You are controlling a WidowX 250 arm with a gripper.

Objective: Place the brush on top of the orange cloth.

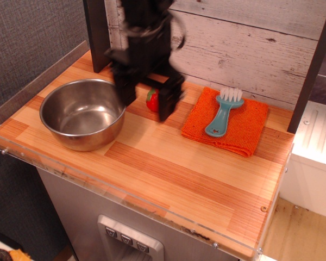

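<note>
The light-blue brush point(223, 114) with white bristles lies on the orange cloth point(244, 126) at the right back of the table, bristles toward the wall. My gripper point(146, 100) is open and empty. It hangs blurred above the table to the left of the cloth, between the steel bowl and the cloth, in front of the red strawberry toy point(151, 99), which it partly hides.
A steel bowl point(82, 112) stands at the left. A dark post point(97, 33) rises at the back left and another point(314, 66) at the right edge. A plank wall point(250, 43) runs along the back.
</note>
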